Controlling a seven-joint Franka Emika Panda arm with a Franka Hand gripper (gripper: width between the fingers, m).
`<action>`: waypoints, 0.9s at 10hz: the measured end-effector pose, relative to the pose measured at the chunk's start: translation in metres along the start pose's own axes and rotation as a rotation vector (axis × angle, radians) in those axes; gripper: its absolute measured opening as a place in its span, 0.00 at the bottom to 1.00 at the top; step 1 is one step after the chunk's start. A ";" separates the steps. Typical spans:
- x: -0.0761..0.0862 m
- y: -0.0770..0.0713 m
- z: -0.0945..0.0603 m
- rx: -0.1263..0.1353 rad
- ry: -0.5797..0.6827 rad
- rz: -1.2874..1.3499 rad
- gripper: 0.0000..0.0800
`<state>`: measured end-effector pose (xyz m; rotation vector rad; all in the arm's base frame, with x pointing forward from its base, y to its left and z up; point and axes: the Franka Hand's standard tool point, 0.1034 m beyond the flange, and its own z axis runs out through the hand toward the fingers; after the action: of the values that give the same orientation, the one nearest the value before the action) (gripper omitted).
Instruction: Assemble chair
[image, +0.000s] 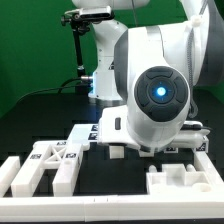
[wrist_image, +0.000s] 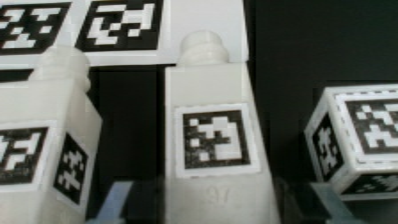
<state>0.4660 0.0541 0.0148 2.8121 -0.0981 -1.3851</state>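
Note:
In the wrist view a white chair post (wrist_image: 214, 130) with a tag on its face and a rounded peg at its far end lies between my fingertips (wrist_image: 118, 205). My gripper (wrist_image: 217, 208) is closed on the post. A second tagged post (wrist_image: 45, 120) lies beside it, and a tagged white block (wrist_image: 365, 140) lies on the other side. In the exterior view my gripper (image: 115, 149) is down at the table, mostly hidden by the arm's wrist. White chair frames (image: 50, 165) lie at the exterior view's left.
The marker board (wrist_image: 80, 28) lies beyond the posts and also shows in the exterior view (image: 85, 133). A blocky white part (image: 185, 180) sits at the exterior view's right. A low white border rail (image: 110, 205) runs along the front. The table is black.

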 end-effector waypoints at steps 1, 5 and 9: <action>0.000 0.000 0.000 0.000 0.000 0.000 0.36; -0.020 -0.002 -0.073 0.011 0.040 -0.055 0.36; -0.026 -0.005 -0.105 0.008 0.268 -0.071 0.36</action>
<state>0.5337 0.0585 0.0991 3.0022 -0.0014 -1.0062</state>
